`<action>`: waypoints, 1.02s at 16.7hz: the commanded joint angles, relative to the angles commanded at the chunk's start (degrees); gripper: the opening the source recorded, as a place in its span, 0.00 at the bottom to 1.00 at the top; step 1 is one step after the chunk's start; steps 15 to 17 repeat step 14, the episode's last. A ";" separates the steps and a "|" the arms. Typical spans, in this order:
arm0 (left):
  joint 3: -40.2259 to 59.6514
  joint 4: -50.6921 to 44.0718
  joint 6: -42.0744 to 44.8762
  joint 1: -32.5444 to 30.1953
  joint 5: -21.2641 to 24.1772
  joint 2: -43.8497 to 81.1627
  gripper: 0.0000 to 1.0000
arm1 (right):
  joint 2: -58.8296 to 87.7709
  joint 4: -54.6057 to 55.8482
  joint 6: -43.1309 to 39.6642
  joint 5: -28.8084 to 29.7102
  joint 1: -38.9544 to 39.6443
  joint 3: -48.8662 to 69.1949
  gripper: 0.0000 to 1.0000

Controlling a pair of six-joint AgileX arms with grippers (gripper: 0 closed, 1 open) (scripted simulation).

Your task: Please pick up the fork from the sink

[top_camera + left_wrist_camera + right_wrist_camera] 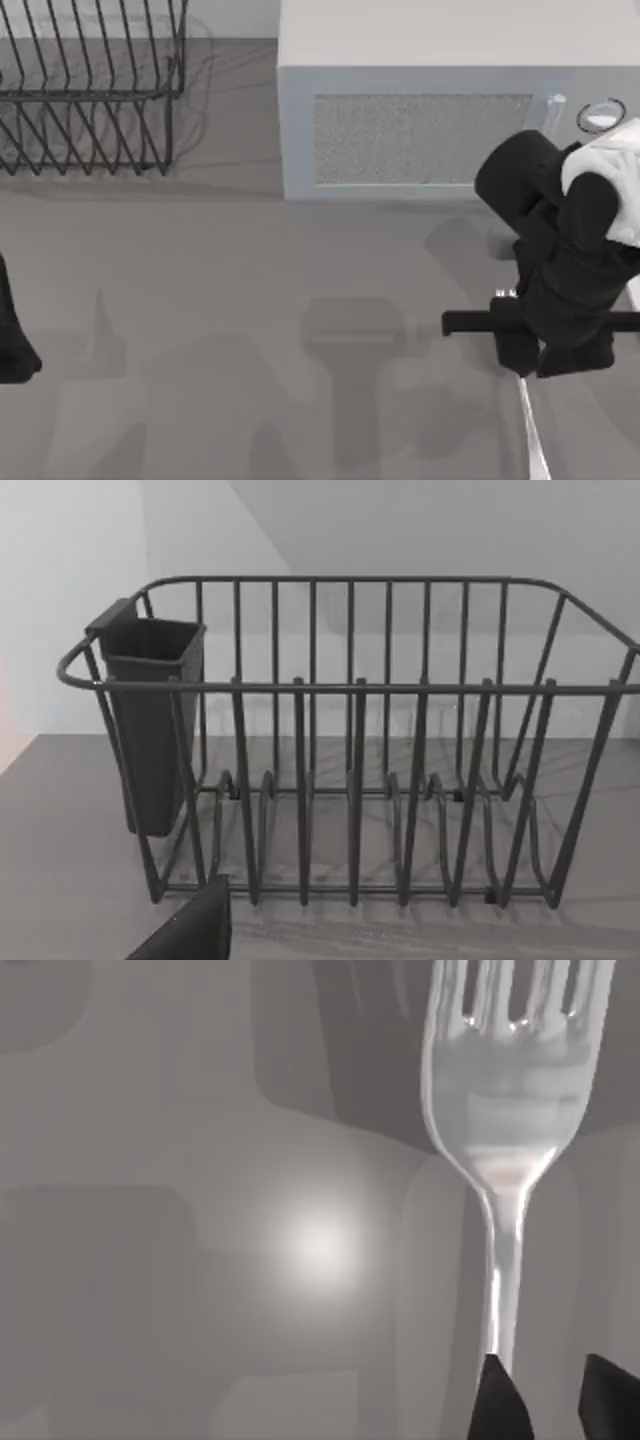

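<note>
**Right gripper open over the fork near the sink unit**

Beside the pale sink unit (430, 120), at its right end, the right gripper (520, 345) hung over the grey surface (250, 330), its fingers (497, 1400) open at the fork's handle. Far left of the unit stood the dark wire rack (350, 750), with the left gripper (15, 345) parked before it; I could not tell its fingers' state.

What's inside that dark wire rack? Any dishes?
No dishes. The dark wire rack holds a dark cup-like bin hung at one end, and bare slots. What is inside the bin is hidden by its walls. The fork is elsewhere, by the right gripper.
</note>
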 joint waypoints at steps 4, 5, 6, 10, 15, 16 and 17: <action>0.00 0.00 0.00 0.00 0.00 0.00 1.00 | 0.00 0.00 0.00 0.00 0.00 0.00 0.68; 0.00 0.00 0.00 0.00 0.00 0.00 1.00 | 0.00 0.00 0.00 0.00 0.00 0.00 0.75; 0.00 0.00 0.00 0.00 0.00 0.00 1.00 | 0.00 0.00 0.00 0.00 0.00 0.00 0.83; 0.00 0.00 0.00 0.00 0.00 0.00 1.00 | 0.00 0.00 0.00 0.00 0.00 0.00 1.00; 0.00 0.00 0.00 0.00 0.00 0.00 1.00 | 0.00 0.00 0.00 0.00 0.00 0.00 1.00; 0.00 0.00 0.00 0.00 0.00 0.00 1.00 | 0.00 0.00 0.00 0.00 0.00 0.00 1.00; 0.00 0.00 0.00 0.00 0.00 0.00 1.00 | 0.00 0.00 0.00 0.00 0.00 0.00 1.00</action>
